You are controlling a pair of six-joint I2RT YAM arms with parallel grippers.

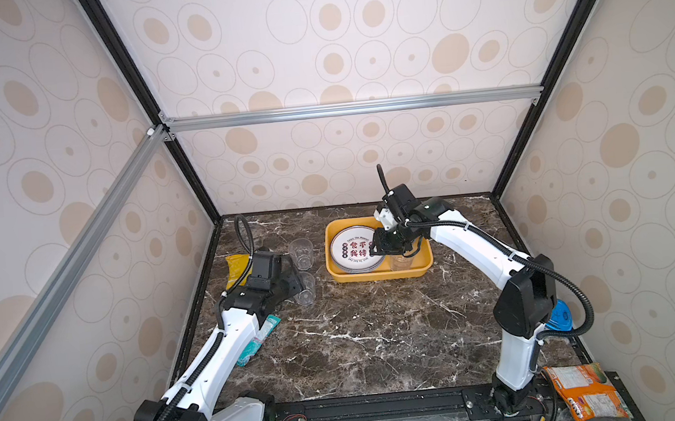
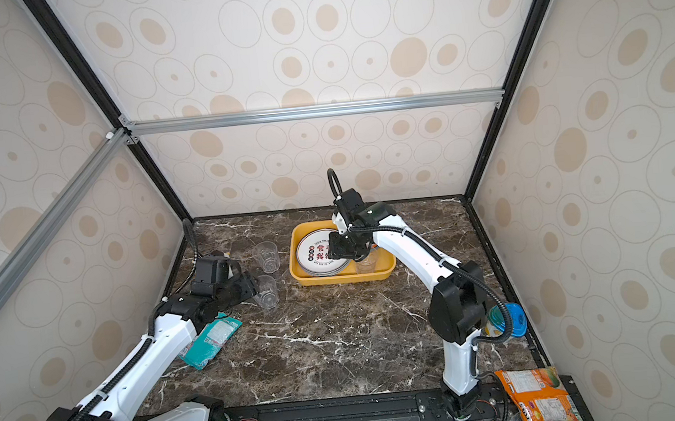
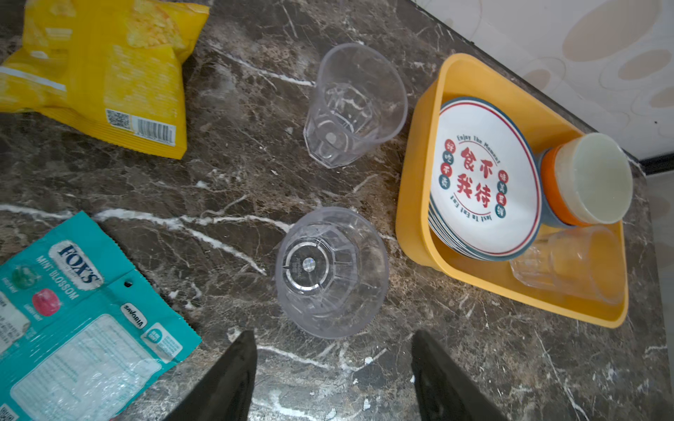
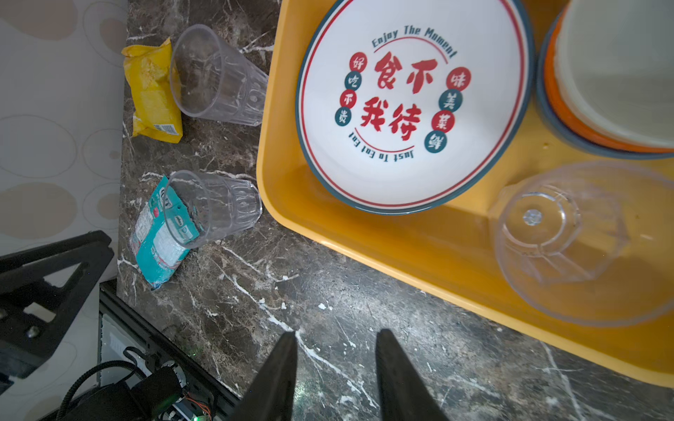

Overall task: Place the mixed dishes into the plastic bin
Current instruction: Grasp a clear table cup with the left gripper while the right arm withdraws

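We read the step in hand as picking up the nearer cup (image 3: 330, 271), a clear ribbed one that seems to stand mouth up on the tabletop (image 3: 219, 175) at lower centre of the left wrist view. The left fingers (image 3: 229, 386) are spread and empty at the bottom edge of that view. Their gap is wider than the cup, and the tips are about level with its near wall but not yet around it.

To do this well we would push straight ahead until one finger passes on each side, low enough to catch the ribbed wall below the rim. Then we would close gently, since we judge thin clear plastic will flex or squirt out under a hard pinch. The farther cup (image 3: 355, 105) stands just beyond, toward upper centre, so we should not overshoot and knock it. The teal sweet packet (image 3: 73, 320) at lower left lies apart from the path.

The plastic bin (image 3: 415, 189) sits at the right, near both cups. It holds the printed plates (image 3: 485, 178) stacked, nested bowls (image 3: 587, 178) and a third cup (image 3: 569, 262). Free floor seems to remain along its lower edge, beside that cup; we would lift clear of the rim and set down there.

The right fingers (image 4: 279, 386) are parted with nothing between them. In both top views that arm hangs over the bin, so we would want it out of the way first.
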